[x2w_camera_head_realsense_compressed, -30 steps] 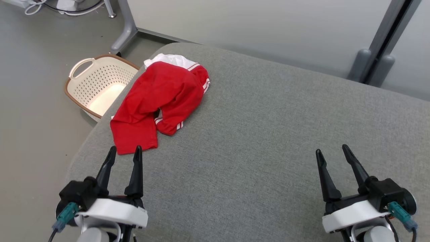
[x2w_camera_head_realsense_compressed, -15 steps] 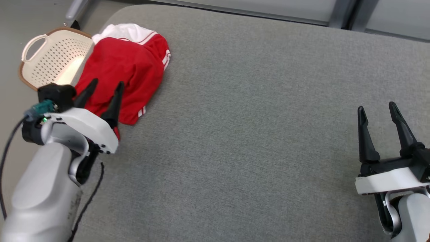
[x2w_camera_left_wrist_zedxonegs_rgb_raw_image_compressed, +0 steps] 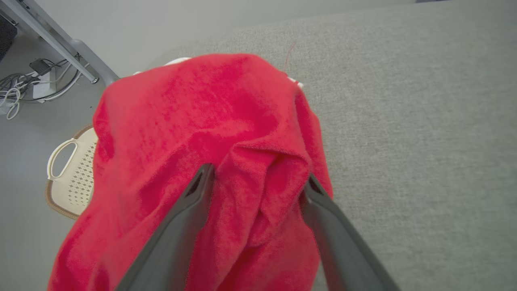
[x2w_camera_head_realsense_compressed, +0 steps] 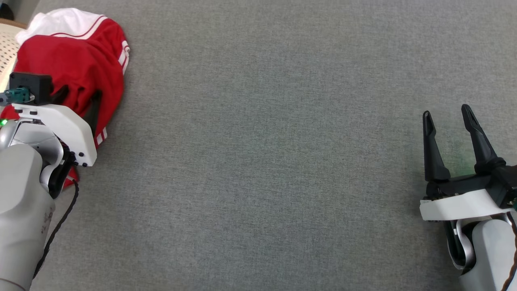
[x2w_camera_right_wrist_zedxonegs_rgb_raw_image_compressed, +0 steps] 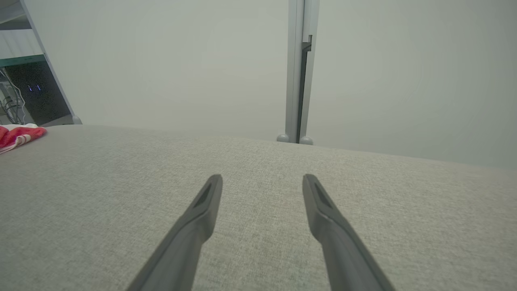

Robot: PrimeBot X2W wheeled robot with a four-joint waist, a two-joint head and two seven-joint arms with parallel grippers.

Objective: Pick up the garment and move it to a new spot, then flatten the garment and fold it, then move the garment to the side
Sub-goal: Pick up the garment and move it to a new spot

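The left arm reaches forward, its pincer (x2w_camera_left_wrist_zedxonegs_rgb_raw_image_compressed: pixel 258 173) tilted down into the crumpled red-and-white garment (x2w_camera_head_realsense_compressed: pixel 80 60) at the far left edge of the grey fabric-covered bench (x2w_camera_head_realsense_compressed: pixel 262 141). Its fingers are spread wide astride a raised fold, not clamped. The right pincer (x2w_camera_head_realsense_compressed: pixel 446 112) hovers well apart, spread and empty.

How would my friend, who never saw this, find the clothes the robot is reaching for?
Find the big grey cushioned surface. At its left edge, beside the cream basket on the floor, the left hand straddles a crumpled heap. That's the garment: bright red with white stripes, unlike the plain grey.
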